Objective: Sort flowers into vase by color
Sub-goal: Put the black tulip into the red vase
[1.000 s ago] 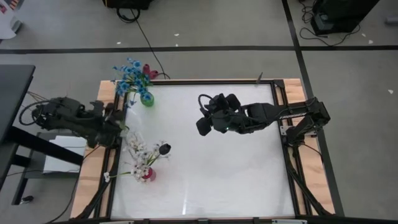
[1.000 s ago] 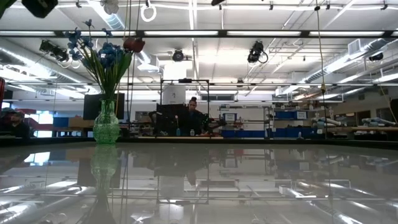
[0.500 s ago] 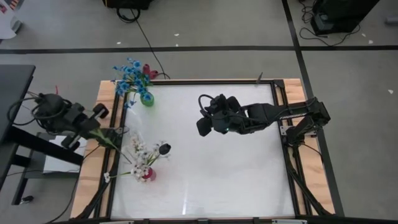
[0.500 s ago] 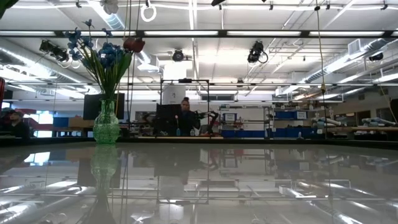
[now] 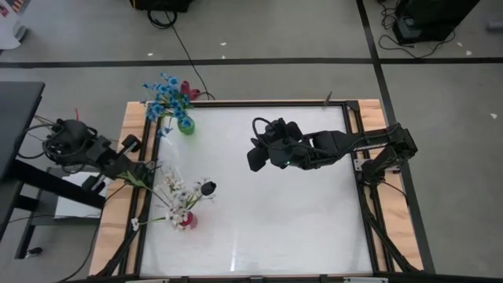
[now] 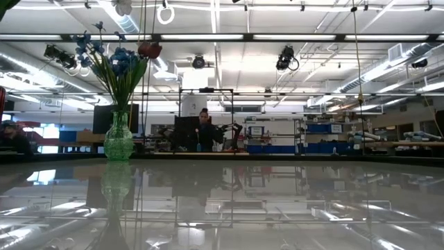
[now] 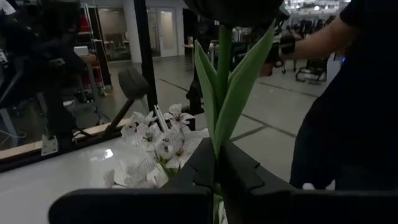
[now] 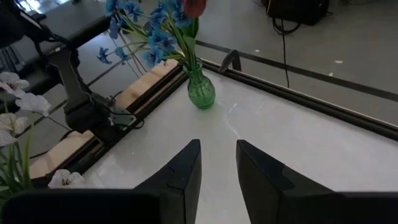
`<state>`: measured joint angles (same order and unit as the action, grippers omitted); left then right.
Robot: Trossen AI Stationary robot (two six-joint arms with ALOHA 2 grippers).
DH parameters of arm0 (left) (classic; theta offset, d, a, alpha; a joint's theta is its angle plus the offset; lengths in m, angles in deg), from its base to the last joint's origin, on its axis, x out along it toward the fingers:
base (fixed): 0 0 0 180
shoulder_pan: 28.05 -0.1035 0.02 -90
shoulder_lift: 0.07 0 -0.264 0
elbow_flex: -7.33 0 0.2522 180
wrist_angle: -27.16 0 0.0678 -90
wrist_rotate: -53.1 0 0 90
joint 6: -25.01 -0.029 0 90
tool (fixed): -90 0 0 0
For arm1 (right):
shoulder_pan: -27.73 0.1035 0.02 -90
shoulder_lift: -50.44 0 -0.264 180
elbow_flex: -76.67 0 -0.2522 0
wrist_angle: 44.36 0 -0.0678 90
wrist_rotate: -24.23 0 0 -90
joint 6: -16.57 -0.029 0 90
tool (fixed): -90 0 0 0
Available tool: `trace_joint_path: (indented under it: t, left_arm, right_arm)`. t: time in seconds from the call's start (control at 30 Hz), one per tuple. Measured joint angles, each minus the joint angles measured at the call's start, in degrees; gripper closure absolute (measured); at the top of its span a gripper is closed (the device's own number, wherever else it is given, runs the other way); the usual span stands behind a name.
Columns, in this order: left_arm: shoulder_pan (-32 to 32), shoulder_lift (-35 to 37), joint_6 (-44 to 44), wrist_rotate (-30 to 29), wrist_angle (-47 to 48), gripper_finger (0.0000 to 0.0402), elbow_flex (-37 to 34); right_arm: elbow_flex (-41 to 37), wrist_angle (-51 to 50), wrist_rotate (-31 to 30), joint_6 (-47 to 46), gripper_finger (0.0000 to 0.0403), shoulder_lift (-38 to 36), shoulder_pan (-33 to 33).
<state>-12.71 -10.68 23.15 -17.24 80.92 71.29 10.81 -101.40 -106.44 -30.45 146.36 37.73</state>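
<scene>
My left gripper (image 5: 134,167) sits at the table's left edge, shut on a green leafy stem (image 7: 219,106). A dark flower head (image 5: 207,188) lies beside the white flowers (image 5: 177,196), which stand in a small pink vase (image 5: 186,222). The green glass vase (image 5: 185,125) at the far left corner holds blue flowers (image 5: 163,93) and two red heads (image 6: 149,50). My right gripper (image 5: 256,151) hovers open above the table's middle, holding nothing, its fingers (image 8: 186,165) pointing toward the green vase (image 8: 201,92). My left gripper pinches the stem's leafy stretch (image 7: 217,146) between its two fingers (image 7: 202,168), coming from the table's left side. The stem rises from the fingers to its own dark flower head, nearer than the white flowers (image 7: 158,140). Whether the far end rests on anything, I cannot tell.
Wooden rails (image 5: 126,196) and dark metal bars frame the white table (image 5: 299,228). A person in dark clothes (image 7: 348,106) stands close beyond the left gripper. Another person (image 6: 205,132) is far off in the room. Cables lie on the floor around the table.
My left arm has drawn back toward the table's left edge and turned, and the green leafy stem now shows below its gripper over the wooden rail. The dark head by the white flowers has kept its place. My right arm has stayed nearly still.
</scene>
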Motion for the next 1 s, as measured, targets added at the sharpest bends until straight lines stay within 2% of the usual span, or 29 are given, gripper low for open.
trace_joint_path:
  t: [0.67,1.0]
  left_arm:
    - [0.0,-10.5,-4.0,4.2,-5.2,0.0386,0.0]
    - [0.0,-12.3,-3.7,4.5,-9.1,0.0386,0.0]
  right_arm:
    - [0.0,1.3,0.2,0.2,0.0293,0.0,0.0]
    - [0.0,1.2,1.5,1.3,0.0293,0.0,0.0]
